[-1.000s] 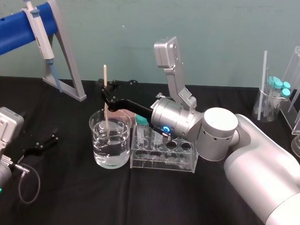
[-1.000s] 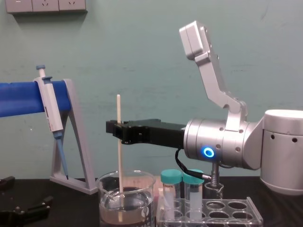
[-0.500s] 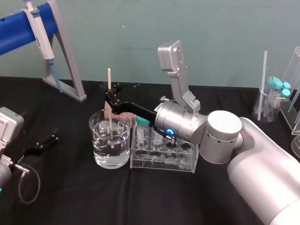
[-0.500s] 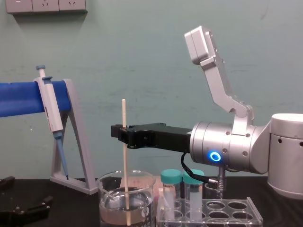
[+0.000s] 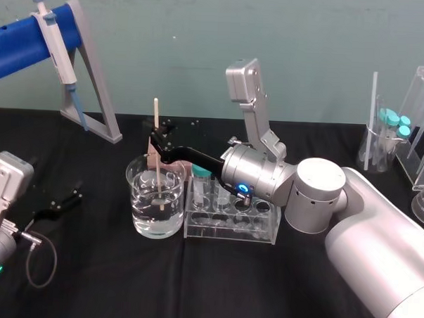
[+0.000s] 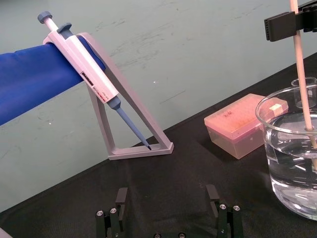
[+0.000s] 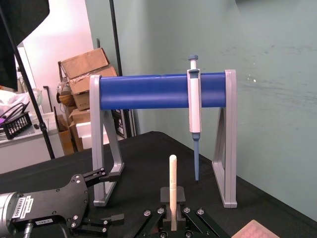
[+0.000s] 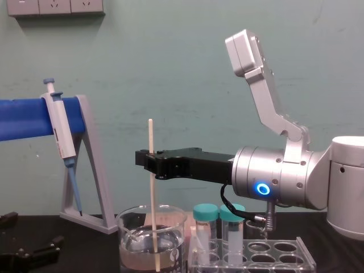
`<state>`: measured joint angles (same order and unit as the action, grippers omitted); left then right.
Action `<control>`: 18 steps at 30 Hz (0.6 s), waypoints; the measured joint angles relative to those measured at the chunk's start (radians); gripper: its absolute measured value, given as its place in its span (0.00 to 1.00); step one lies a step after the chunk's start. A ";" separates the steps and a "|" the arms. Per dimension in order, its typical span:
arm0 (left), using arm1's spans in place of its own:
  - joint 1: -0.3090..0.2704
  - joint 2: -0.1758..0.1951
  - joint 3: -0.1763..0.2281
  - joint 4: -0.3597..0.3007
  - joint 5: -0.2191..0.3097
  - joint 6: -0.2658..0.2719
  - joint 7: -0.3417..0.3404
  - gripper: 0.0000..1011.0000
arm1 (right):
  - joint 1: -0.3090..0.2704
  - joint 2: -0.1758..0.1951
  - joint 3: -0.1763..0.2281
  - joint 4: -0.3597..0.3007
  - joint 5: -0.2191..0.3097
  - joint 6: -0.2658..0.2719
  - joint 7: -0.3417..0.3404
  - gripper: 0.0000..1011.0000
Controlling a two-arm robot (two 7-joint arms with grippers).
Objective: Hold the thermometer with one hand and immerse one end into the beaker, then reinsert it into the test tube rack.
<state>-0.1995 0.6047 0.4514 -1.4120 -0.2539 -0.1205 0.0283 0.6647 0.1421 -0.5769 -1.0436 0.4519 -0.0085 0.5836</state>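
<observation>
Thermometer [image 8: 151, 136] dipped in beaker [image 8: 126, 239]
Right pincer [image 8: 149, 161] grips it; below, the tip has sunk deeper, so test tube rack [image 8: 284, 261] next. Left pincer [image 6: 167, 194] idles, spread.

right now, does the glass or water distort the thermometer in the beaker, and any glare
Left wrist view: the thermometer seems to shift slightly at the waterline in the beaker, likely refraction, and bright streaks sit on the glass wall. Chest view: the rod reads straight under the right claw that grips it. Head view: pale highlights along the beaker's rim.
</observation>
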 joint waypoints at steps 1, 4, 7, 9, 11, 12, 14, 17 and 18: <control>0.000 0.000 0.000 0.000 0.000 0.000 0.000 0.99 | 0.000 0.000 0.000 0.000 0.000 0.000 0.000 0.05; 0.000 0.000 0.000 0.000 0.000 0.000 0.000 0.99 | 0.000 0.000 0.000 0.000 0.001 0.000 0.000 0.05; 0.000 0.000 0.000 0.000 0.000 0.000 0.000 0.99 | 0.001 -0.001 0.000 0.000 0.001 0.000 0.000 0.05; 0.000 0.000 0.000 0.000 0.000 0.000 0.000 0.99 | 0.001 -0.001 0.000 0.001 0.001 0.000 0.000 0.05; 0.000 0.000 0.000 0.000 0.000 0.000 0.000 0.99 | 0.001 -0.001 -0.001 0.001 0.001 0.000 0.000 0.05; 0.000 0.000 0.000 0.000 0.000 0.000 0.000 0.99 | 0.001 -0.001 -0.001 0.001 0.001 0.000 0.000 0.05; 0.000 0.000 0.000 0.000 0.000 0.000 0.000 0.99 | 0.001 -0.001 -0.001 0.001 0.002 0.000 0.000 0.05; 0.000 0.000 0.000 0.000 0.000 0.000 0.000 0.99 | 0.002 -0.001 -0.001 0.001 0.002 0.000 0.000 0.05; 0.000 0.000 0.000 0.000 0.000 0.000 0.000 0.99 | 0.002 -0.001 -0.001 0.001 0.002 0.000 0.000 0.05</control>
<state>-0.1995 0.6047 0.4514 -1.4120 -0.2539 -0.1205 0.0283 0.6662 0.1414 -0.5781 -1.0422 0.4537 -0.0083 0.5831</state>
